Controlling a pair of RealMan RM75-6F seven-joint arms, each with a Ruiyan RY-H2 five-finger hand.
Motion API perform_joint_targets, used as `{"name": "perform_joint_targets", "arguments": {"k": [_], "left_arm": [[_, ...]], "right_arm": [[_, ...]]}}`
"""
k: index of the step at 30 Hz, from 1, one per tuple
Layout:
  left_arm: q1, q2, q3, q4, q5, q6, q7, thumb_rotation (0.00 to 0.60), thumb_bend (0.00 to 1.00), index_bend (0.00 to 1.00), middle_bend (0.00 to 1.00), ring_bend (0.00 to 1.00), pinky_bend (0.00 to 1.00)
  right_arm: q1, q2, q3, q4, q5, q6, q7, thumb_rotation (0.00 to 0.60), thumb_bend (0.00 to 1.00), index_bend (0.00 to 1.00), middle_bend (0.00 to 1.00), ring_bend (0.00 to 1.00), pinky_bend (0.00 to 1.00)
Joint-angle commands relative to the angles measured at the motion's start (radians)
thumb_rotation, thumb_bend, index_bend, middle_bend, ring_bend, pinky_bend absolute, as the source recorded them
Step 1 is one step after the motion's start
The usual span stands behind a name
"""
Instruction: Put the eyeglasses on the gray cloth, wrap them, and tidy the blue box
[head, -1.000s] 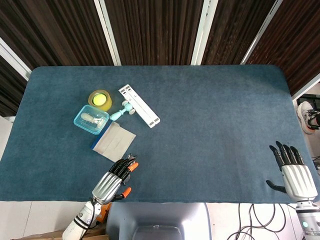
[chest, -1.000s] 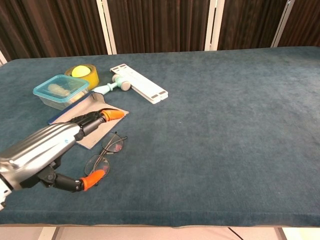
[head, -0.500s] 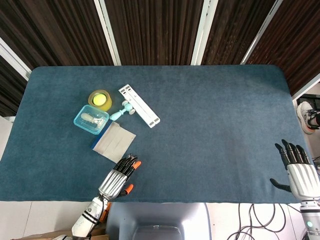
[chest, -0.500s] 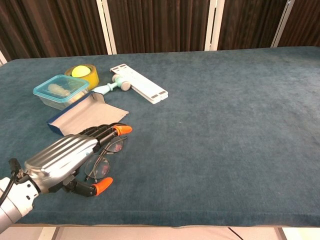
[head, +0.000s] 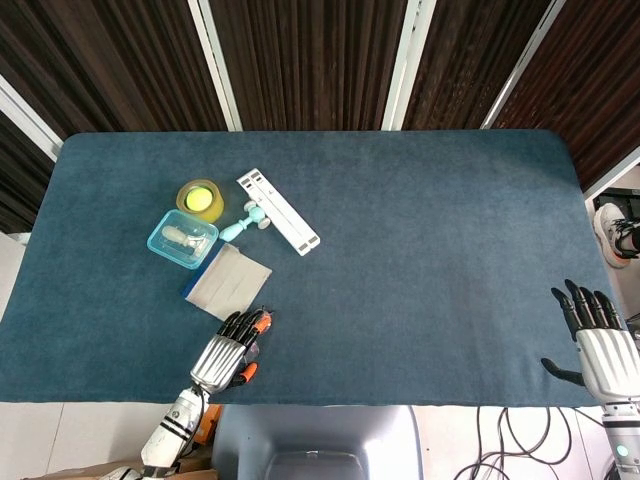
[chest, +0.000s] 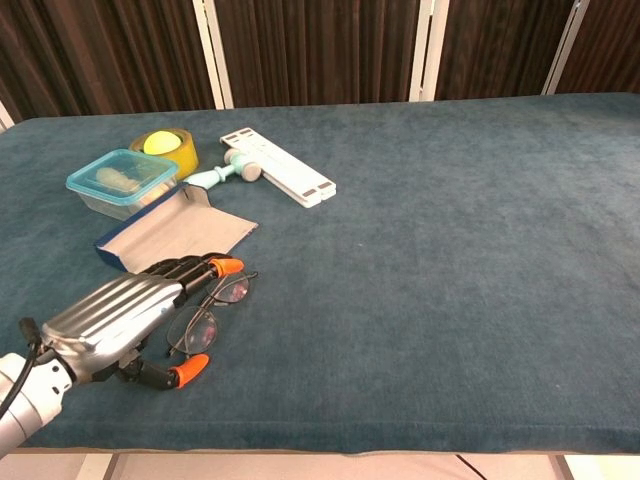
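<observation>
The eyeglasses (chest: 208, 311) lie on the table (chest: 450, 250) just in front of the gray cloth (chest: 178, 229), and the left hand (chest: 130, 312) is down at table height around them with fingers spread and nothing held, so part of the frame is hidden in the chest view and almost all of it in the head view. The gray cloth lines an open blue case (chest: 112, 246), of which only one edge shows. The right hand (head: 600, 345) shows only in the head view, at the table's near right corner, open and empty, its wrist cut off by the picture border.

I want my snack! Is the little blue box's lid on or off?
On. The clear blue container has its lid seated flat over the rim.
</observation>
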Motion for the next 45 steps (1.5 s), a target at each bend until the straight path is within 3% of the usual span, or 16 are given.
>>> {"name": "perform_joint_targets", "arguments": {"k": [1,15,21,27,30,33,35,39,45], "left_arm": [[0.001,0.010,-0.006,0.003,-0.018,-0.002,0.009,0.600,0.34,0.00,0.00,0.00,0.08],[0.007,0.048,-0.056,0.040,-0.114,0.006,0.005,0.600,0.35,0.00,0.00,0.00,0.08],[0.003,0.122,-0.032,-0.099,-0.087,-0.008,-0.102,0.600,0.35,0.00,0.00,0.00,0.09],[-0.001,0.118,-0.054,-0.172,-0.092,0.026,-0.052,0.600,0.35,0.01,0.00,0.00,0.10],[-0.003,0.106,-0.068,-0.195,-0.103,0.038,-0.025,0.600,0.35,0.06,0.00,0.00,0.11],[-0.005,0.065,-0.092,-0.217,-0.139,0.056,0.048,0.600,0.35,0.14,0.00,0.00,0.14],[-0.020,-0.004,-0.127,-0.197,-0.200,0.070,0.199,0.600,0.35,0.19,0.00,0.00,0.15],[-0.027,-0.053,-0.138,-0.221,-0.282,0.080,0.367,0.600,0.33,0.27,0.00,0.00,0.16],[-0.051,-0.123,-0.163,-0.201,-0.382,0.119,0.585,0.600,0.31,0.29,0.00,0.00,0.15]], "right_arm": [[0.000,0.001,0.001,-0.001,0.001,0.001,0.001,0.600,0.25,0.03,0.00,0.00,0.00],[-0.003,0.005,-0.002,-0.004,-0.006,0.003,0.005,0.600,0.25,0.03,0.00,0.00,0.00],[-0.004,0.006,-0.001,-0.005,-0.006,0.004,0.008,0.600,0.25,0.03,0.00,0.00,0.00],[-0.005,0.011,-0.003,-0.008,-0.009,0.003,0.015,0.600,0.25,0.03,0.00,0.00,0.00],[-0.005,0.013,-0.002,-0.008,-0.010,0.004,0.020,0.600,0.25,0.03,0.00,0.00,0.00],[-0.006,0.018,-0.003,-0.007,-0.011,0.004,0.029,0.600,0.25,0.03,0.00,0.00,0.00],[-0.006,0.023,-0.004,-0.008,-0.013,0.003,0.038,0.600,0.25,0.03,0.00,0.00,0.00],[-0.006,0.029,-0.005,-0.008,-0.015,0.003,0.051,0.600,0.25,0.03,0.00,0.00,0.00],[-0.008,0.043,-0.011,-0.010,-0.027,0.003,0.076,0.600,0.25,0.03,0.00,0.00,0.00]]}}
